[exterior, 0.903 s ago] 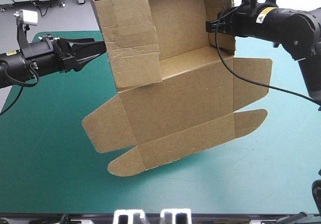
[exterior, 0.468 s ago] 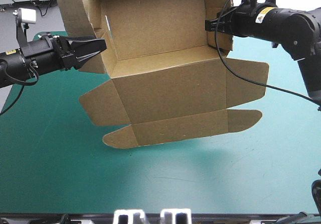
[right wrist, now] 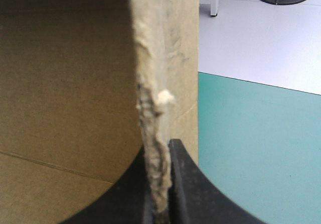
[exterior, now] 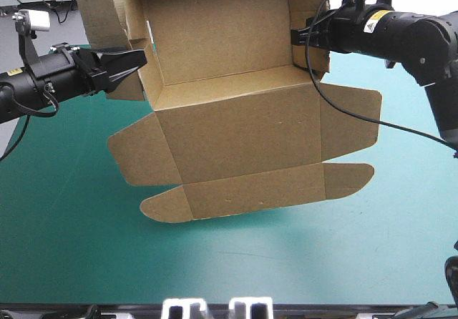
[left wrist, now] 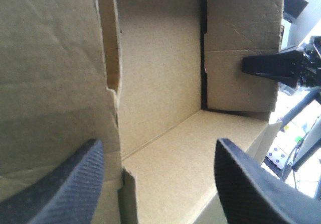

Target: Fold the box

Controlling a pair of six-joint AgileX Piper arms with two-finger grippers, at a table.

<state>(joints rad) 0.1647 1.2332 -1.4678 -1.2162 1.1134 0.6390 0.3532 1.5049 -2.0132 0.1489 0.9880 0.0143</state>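
Two tools work above the teal-green surface [exterior: 64, 247]. We see the brown box [exterior: 236, 133] held up over the cover, filling the upper middle of the high view. Its back panel and two side walls stand raised near the top of the frame. The front panel, the rounded lid strip and the side flaps hang down toward the centre.

The right tool [exterior: 295, 36], entering from the upper right, is clamped on the box's right wall. Its wrist view shows the two black fingers [right wrist: 190, 189] all but closed, with the board's frayed edge pinched between them.

The left tool [exterior: 134, 60], coming from the left of the frame, is released. In its wrist view the fingers stand wide apart, with the edge of the left wall between them and the box's inside ahead. We cannot tell whether either finger touches that wall. At the upper left, a loose flap sticks outward from the left wall.
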